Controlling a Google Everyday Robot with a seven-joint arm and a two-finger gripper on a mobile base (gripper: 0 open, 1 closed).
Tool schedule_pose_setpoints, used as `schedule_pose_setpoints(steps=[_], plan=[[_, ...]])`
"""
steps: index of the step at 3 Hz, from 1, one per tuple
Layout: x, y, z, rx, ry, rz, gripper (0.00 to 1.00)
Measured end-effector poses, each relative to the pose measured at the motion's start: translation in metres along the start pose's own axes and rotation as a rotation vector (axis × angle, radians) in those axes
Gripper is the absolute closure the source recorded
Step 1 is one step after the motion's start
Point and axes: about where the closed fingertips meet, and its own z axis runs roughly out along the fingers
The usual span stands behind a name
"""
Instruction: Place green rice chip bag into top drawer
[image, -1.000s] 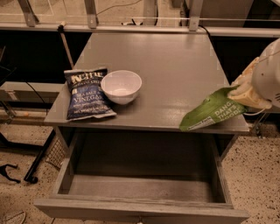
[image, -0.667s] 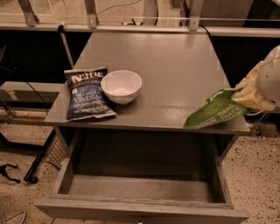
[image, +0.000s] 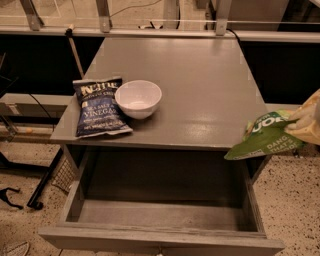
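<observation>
My cream-coloured gripper (image: 306, 121) sits just off the gray table's front right corner, clamped on the top of the small, crinkly, bright green rice chip bag (image: 264, 141), which hangs in the air there. The wide, shallow gray wooden top drawer (image: 160, 239) below the table's front edge stands open and looks bare inside. I judge the pick done; lowering the bag in and letting go remain. On the flat gray table (image: 200, 75), near its left front, lie a dark blue chip bag (image: 99, 107) and, just beside it, a round white bowl (image: 138, 98). Speckled floor (image: 295, 200) surrounds the table; a metal rail (image: 150, 31) runs behind it.
</observation>
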Motion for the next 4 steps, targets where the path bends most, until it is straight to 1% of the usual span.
schedule_pose_setpoints(steps=[1, 2, 3, 4], plan=[[0.03, 0.01, -0.015, 0.011, 0.073, 0.05, 1.0], [0.047, 0.017, -0.034, 0.035, 0.132, 0.071, 1.0], [0.053, 0.028, -0.059, 0.055, 0.184, 0.066, 1.0], [0.052, 0.03, -0.063, 0.057, 0.184, 0.061, 1.0]])
